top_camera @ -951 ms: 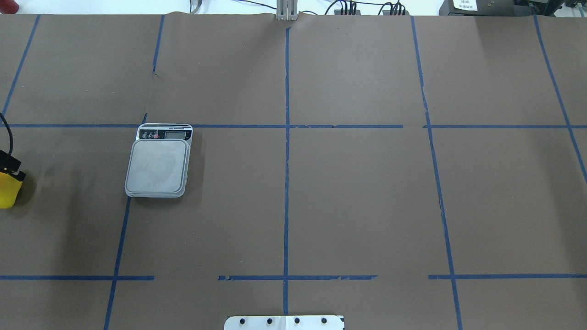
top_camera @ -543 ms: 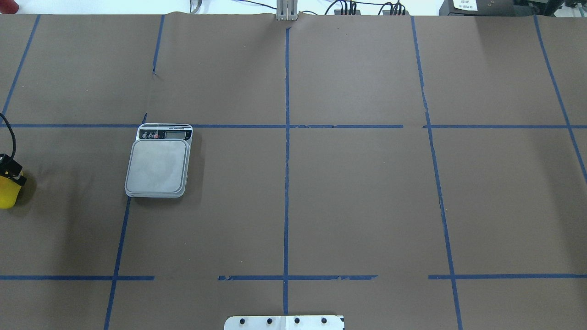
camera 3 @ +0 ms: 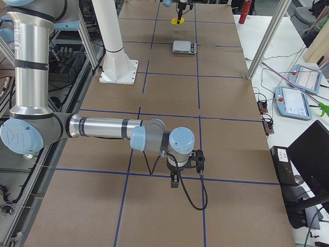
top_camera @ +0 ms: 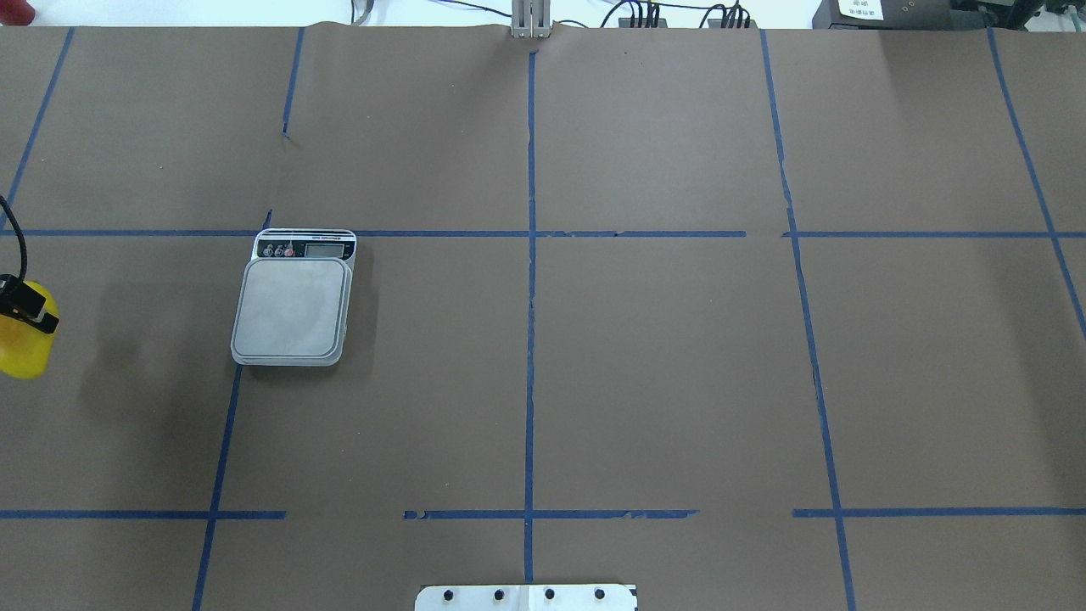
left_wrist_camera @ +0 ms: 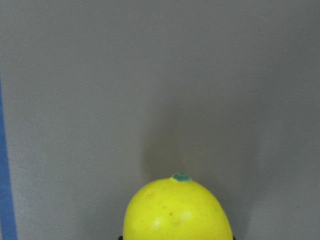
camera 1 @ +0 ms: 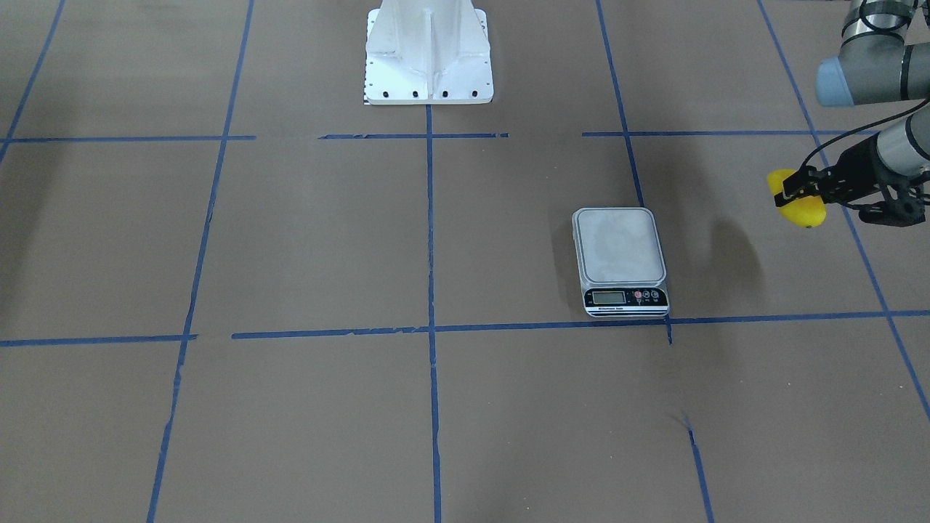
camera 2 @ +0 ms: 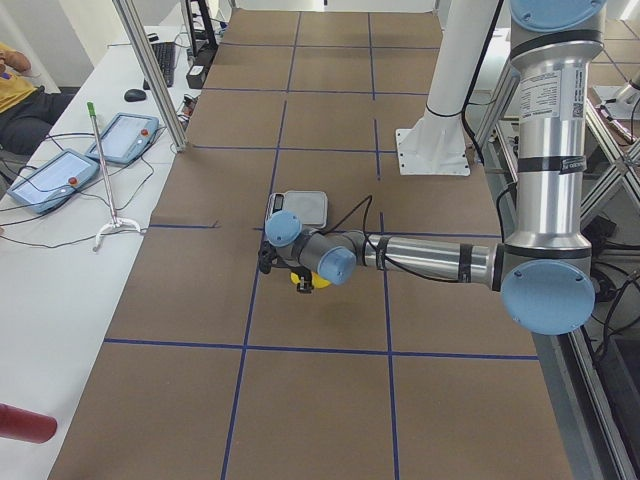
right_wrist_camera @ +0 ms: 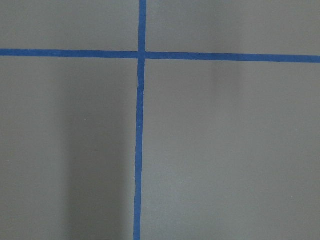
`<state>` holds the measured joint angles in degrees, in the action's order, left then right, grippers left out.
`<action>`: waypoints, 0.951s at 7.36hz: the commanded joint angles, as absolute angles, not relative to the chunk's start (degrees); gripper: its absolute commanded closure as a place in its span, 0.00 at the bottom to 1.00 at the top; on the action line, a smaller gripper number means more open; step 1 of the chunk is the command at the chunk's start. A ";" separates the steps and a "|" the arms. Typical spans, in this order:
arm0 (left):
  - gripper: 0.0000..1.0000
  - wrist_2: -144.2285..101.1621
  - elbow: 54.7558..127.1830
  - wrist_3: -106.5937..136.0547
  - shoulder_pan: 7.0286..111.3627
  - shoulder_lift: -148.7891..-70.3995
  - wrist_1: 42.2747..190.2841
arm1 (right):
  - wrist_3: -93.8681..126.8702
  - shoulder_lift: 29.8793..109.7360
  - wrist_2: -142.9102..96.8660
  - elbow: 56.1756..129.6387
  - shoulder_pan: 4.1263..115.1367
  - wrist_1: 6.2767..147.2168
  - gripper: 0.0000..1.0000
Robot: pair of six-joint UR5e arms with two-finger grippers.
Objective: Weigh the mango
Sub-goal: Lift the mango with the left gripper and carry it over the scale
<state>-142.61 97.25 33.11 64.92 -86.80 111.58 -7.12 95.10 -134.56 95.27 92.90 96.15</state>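
The mango (camera 1: 805, 212) is bright yellow and hangs in my left gripper (camera 1: 794, 194), which is shut on it above the table. In the overhead view the mango (top_camera: 25, 350) shows at the far left edge, well left of the scale (top_camera: 293, 307). The scale (camera 1: 621, 256) is grey with an empty platform and its display on the far side from the robot. The left wrist view shows the mango's tip (left_wrist_camera: 177, 210) over bare table. My right gripper (camera 3: 182, 165) shows only in the exterior right view, low over the table; it is open.
The table (top_camera: 662, 356) is covered in brown paper with a blue tape grid. The robot's white base (camera 1: 429, 58) stands at the near middle edge. Tablets and cables (camera 2: 70, 165) lie on the white bench past the far edge.
The left gripper with the mango has shifted slightly right and toward the far side in the overhead view. Its shadow has slid toward the scale. The scale has not moved.
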 commanded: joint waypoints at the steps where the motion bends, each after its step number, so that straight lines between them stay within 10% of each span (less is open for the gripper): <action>1: 1.00 -140.29 101.07 44.07 63.20 -93.47 111.62 | -7.12 95.10 -134.56 95.27 92.90 96.15 0.00; 7: 1.00 -134.39 94.15 59.68 49.32 -109.59 108.37 | -7.12 95.10 -134.56 95.27 92.90 96.15 0.00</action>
